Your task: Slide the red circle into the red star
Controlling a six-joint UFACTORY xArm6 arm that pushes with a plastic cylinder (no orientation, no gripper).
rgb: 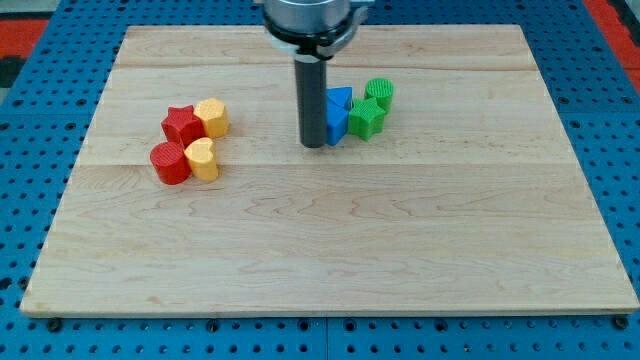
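The red circle (170, 163) lies at the view's left on the wooden board (330, 250), just below the red star (183, 124) and close to touching it. A yellow block (213, 117) sits against the star's right side, and a second yellow block (203, 158) sits against the circle's right side. My tip (313, 144) is near the board's middle top, well to the right of the red blocks, standing against the left side of a blue block (337, 113).
A green star-like block (366, 118) and a green round block (380, 93) sit right of the blue block. The board lies on a blue pegboard surface (40, 120).
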